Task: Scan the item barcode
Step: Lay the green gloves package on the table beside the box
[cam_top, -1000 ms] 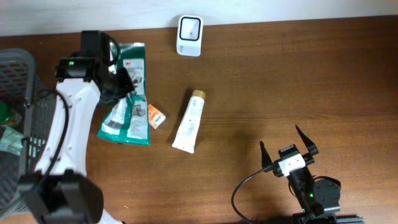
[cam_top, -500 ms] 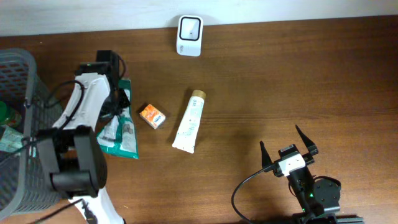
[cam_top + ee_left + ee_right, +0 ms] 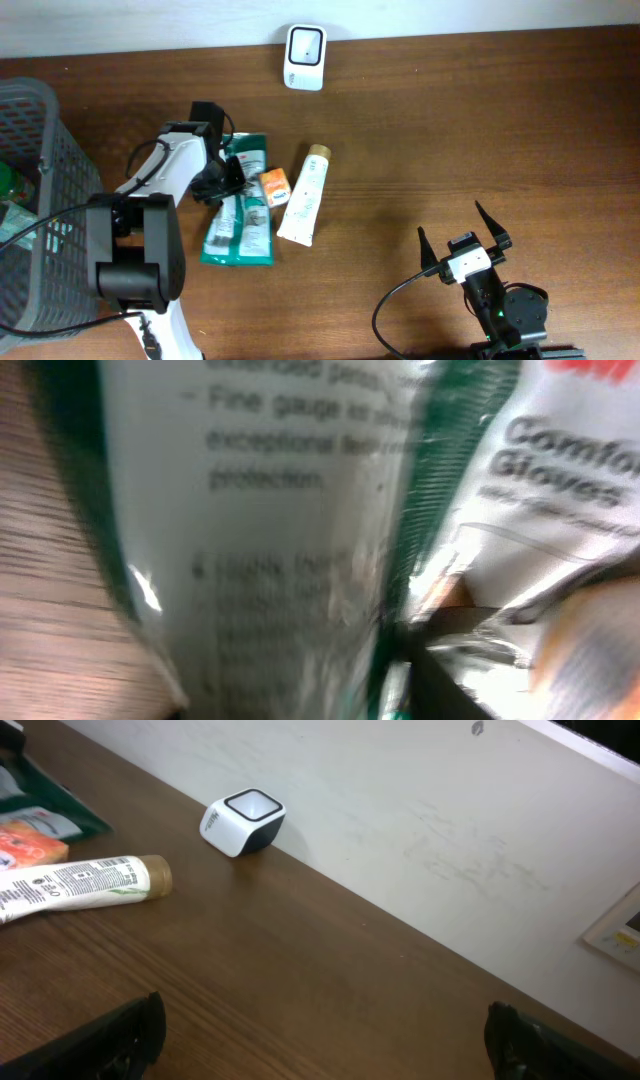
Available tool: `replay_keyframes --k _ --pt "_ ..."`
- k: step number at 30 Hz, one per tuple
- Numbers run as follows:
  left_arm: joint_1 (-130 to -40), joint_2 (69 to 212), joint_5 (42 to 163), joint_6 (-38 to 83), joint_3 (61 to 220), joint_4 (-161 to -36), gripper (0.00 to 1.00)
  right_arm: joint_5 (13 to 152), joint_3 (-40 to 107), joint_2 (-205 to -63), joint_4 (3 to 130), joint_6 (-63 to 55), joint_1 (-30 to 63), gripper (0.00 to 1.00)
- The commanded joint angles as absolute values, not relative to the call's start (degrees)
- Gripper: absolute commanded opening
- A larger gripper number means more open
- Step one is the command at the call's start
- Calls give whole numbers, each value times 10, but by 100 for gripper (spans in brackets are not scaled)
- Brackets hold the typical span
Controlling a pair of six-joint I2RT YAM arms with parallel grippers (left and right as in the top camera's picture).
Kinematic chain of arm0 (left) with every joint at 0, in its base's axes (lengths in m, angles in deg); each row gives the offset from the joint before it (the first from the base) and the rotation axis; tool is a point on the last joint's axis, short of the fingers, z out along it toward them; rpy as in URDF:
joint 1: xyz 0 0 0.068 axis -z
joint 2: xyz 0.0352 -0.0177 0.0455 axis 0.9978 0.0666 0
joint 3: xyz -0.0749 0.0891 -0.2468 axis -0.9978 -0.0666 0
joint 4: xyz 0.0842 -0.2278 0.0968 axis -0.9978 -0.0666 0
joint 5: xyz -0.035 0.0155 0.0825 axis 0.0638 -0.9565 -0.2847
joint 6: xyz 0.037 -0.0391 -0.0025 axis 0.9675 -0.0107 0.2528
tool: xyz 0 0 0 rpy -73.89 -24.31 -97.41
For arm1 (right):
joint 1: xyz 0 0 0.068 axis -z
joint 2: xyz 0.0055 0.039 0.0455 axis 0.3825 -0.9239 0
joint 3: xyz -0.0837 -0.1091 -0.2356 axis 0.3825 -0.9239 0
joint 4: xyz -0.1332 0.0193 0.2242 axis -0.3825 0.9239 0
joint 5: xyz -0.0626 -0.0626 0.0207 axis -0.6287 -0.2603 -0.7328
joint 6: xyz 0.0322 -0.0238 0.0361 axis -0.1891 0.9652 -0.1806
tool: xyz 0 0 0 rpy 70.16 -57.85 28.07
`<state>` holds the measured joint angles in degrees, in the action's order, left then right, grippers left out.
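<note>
**Overhead view.** The white left arm rises from the lower left of the frame and bends rightward. Its left gripper (image 3: 228, 178) is low over the middle of the green-and-white plastic glove packet (image 3: 243, 222), which lies flat on the brown wooden tabletop (image 3: 450, 120), left of centre. Whether the jaws grip the packet cannot be told; the wrist view shows its print close up. The right gripper (image 3: 456, 228) rests at lower right, jaws spread wide and holding nothing. The white box-shaped barcode scanner (image 3: 304, 44) stands at upper centre, well apart from the packet.

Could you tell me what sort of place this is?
Probably a mock shop checkout: a barcode scanner, a plastic basket, and packaged goods such as a glove pack and a tube.
</note>
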<state>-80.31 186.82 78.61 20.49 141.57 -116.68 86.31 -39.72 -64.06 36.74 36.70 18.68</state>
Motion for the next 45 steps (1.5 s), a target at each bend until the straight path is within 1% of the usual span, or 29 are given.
replay_keyframes --k 1,2,4,5,7,8,12,15,16,19,21,26,27,28,31,36,45 --pt "-812 1861 809 223 1427 -1196 80 866 -400 -637 370 363 184 98" --pt "-818 1852 809 223 1444 -1210 82 866 -400 -637 370 363 184 98" --pt "-833 1817 796 227 1493 -1245 82 866 -400 -637 370 363 184 98" --pt "-844 1791 778 227 1530 -1272 89 866 -400 -637 370 363 184 98" --pt "-859 1754 762 253 1587 -1312 95 866 -400 -637 370 363 184 98" --pt "-871 1730 762 277 1628 -1336 99 866 -400 -637 370 363 184 98" --pt "-931 1667 758 296 1740 -1365 100 866 -400 -637 370 363 184 98" --pt "-1007 1630 751 291 1786 -1359 99 866 -400 -637 370 363 184 98" --pt "-1041 1623 729 272 1787 -1358 98 866 -400 -637 370 363 184 98" --pt "-1140 1628 688 234 1785 -1364 92 866 -400 -637 370 363 184 98" --pt "-1200 1642 689 225 1785 -1371 88 866 -400 -637 370 363 184 98" --pt "-1272 1706 689 226 1785 -1405 84 866 -400 -637 370 363 184 98" --pt "-1279 1724 688 226 1785 -1408 84 866 -400 -637 370 363 184 98" --pt "-1283 1741 686 226 1785 -1410 79 866 -400 -637 370 363 184 98" --pt "-1282 1798 662 226 1785 -1410 75 866 -400 -637 370 363 184 98" --pt "-1280 1866 616 226 1771 -1405 72 866 -400 -637 370 363 184 98" --pt "-1248 1914 562 226 1679 -1294 68 866 -400 -637 370 363 184 99"
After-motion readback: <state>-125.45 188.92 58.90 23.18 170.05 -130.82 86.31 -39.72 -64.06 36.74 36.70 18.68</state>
